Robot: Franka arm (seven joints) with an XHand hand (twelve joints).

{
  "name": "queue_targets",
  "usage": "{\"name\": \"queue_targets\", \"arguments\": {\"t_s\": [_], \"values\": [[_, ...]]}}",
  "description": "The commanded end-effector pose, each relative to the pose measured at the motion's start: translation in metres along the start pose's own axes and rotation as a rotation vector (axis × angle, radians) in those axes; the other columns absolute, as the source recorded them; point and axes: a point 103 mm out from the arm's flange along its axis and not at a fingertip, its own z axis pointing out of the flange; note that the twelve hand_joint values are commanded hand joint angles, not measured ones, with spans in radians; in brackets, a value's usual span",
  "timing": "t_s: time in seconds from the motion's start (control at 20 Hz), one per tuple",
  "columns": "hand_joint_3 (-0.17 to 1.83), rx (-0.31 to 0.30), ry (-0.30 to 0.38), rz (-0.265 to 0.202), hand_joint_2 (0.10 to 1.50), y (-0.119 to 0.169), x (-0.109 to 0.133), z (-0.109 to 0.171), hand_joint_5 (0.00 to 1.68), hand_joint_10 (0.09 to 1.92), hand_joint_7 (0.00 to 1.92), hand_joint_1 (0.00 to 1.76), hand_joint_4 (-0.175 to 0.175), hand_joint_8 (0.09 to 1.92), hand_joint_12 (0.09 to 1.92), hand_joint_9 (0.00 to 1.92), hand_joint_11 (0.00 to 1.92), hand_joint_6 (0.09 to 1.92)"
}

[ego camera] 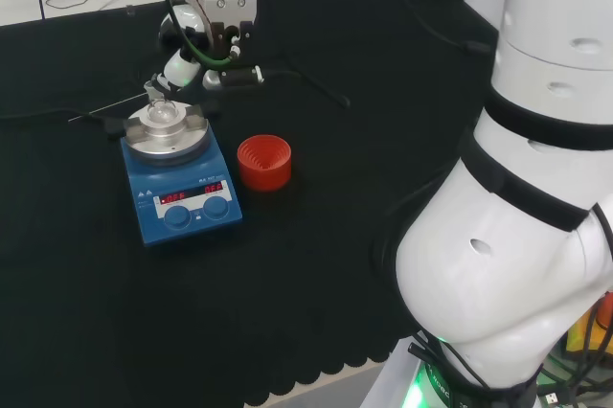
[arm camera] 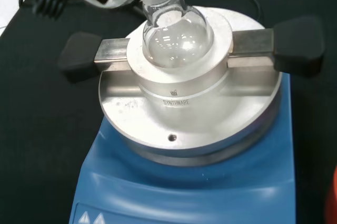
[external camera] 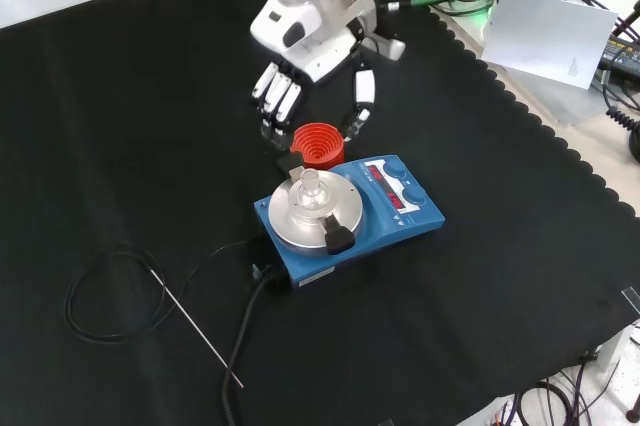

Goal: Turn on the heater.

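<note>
One open hand (external camera: 310, 64) (fingers straight) hangs over the blue heater (external camera: 400, 221).

light: bright, even | shadows: faint on cloth | glare: flask (arm camera: 176, 37) | blur: wrist-view top edge

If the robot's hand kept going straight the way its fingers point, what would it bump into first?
Probably the round glass flask. In the front view the hand hangs open, fingers pointing down at the flask on the blue heater, with the ring beyond. Depth is unclear, so it might touch the heater first.
</note>
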Motion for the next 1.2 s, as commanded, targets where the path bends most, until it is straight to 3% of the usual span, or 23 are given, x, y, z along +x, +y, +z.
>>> {"name": "queue_targets", "arguments": {"t_s": [0.05, 0.4, 0.9, 1.0, 1.2], "values": [[0.58, -0.004, -0.033, 0.018, 0.63, -0.032, 0.005, -0.005, 0.42, 0.71, 0.31, 0.83, -0.028, 0.75, 1.38, 0.53, 0.28, 0.43], [0.58, 0.012, -0.031, 0.027, 0.64, -0.065, 0.015, -0.003, 0.41, 0.71, 0.32, 0.83, -0.028, 0.75, 1.38, 0.54, 0.29, 0.42], [0.69, 0.064, 0.028, 0.049, 0.66, -0.124, 0.016, 0.029, 0.49, 0.65, 0.58, 0.98, -0.036, 0.76, 1.33, 0.83, 0.43, 0.48], [0.71, 0.084, -0.022, 0.043, 0.66, -0.132, 0.016, 0.035, 0.49, 0.65, 0.63, 0.99, -0.039, 0.77, 1.31, 0.89, 0.48, 0.49], [0.73, 0.104, -0.01, 0.04, 0.66, -0.148, 0.019, 0.049, 0.52, 0.65, 0.84, 1.01, -0.047, 0.8, 1.29, 1.0, 0.57, 0.54]]}}
